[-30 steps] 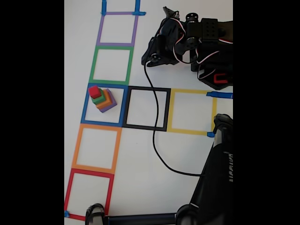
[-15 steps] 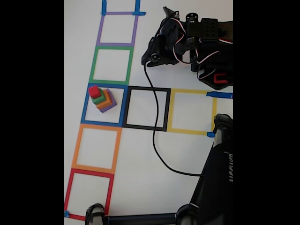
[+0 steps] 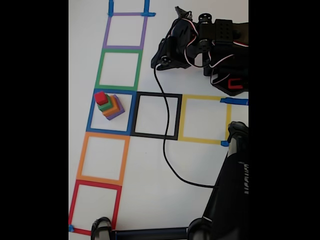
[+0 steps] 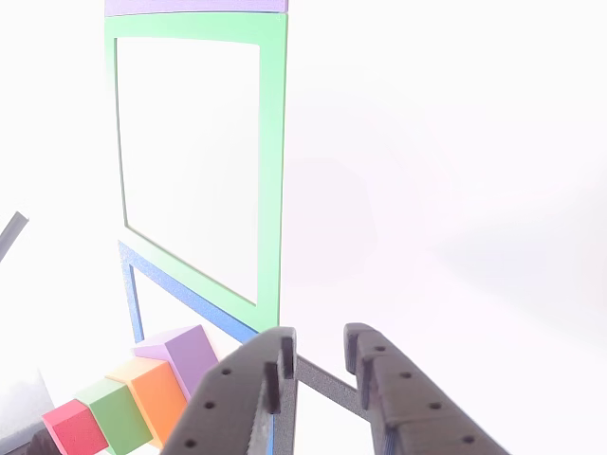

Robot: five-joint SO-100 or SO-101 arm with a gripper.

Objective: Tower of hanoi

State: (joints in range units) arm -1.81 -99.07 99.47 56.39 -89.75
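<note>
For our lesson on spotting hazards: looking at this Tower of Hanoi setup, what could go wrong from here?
1. The red cube tops a tall stack in the blue square; a misjudged grab could topple the green cube beneath.
2. The black cable crosses the black square and may snag moved cubes.
3. The gripper shows a narrow gap.

In the fixed view the four-cube stack (image 3: 109, 105), each smaller cube on a bigger one, sits inside a tape square (image 3: 90, 112) mid-column. The arm (image 3: 205, 47) lies at two o'clock, well apart.
</note>
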